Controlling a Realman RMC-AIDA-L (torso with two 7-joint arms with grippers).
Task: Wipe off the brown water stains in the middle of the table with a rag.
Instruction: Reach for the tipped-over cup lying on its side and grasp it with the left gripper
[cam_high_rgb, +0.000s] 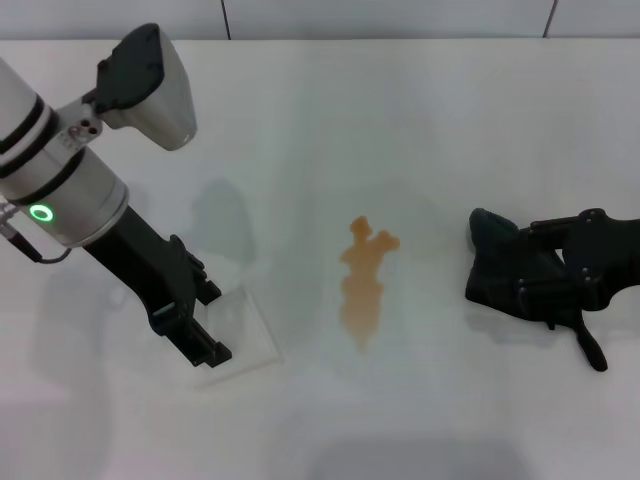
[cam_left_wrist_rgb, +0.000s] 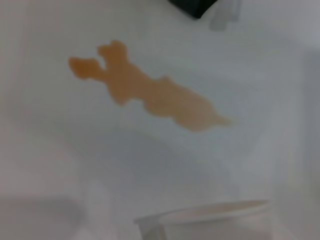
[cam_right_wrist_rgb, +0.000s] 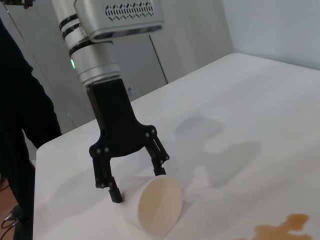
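**Brown spill unwiped, rag at the right claw**

Brown liquid, the stain (cam_high_rgb: 364, 280), lies in the middle of the white table (cam_high_rgb: 450, 110), between the two claws and touched by neither. The rag (cam_high_rgb: 510, 270), dark and bunched, is right at the right claw (cam_high_rgb: 560, 285), well to the stain's side. That claw blends into the black cloth, so I cannot tell whether its fingers have closed on it.

The main risk, as I judge it: if the grip catches only a fold, the rag may slip loose as it is dragged towards the stain, and a thin tail of cloth would smear the liquid instead of lifting it.

The left claw (cam_high_rgb: 190, 325) hangs low on the far side of the stain, its arm angled steeply down, fingers spread around a tipped-over paper cup (cam_right_wrist_rgb: 152, 205) (they straddle it without visibly pinching). A sideways nudge there could roll the cup towards the spill.

The right arm reaches in low, almost flat over the table.
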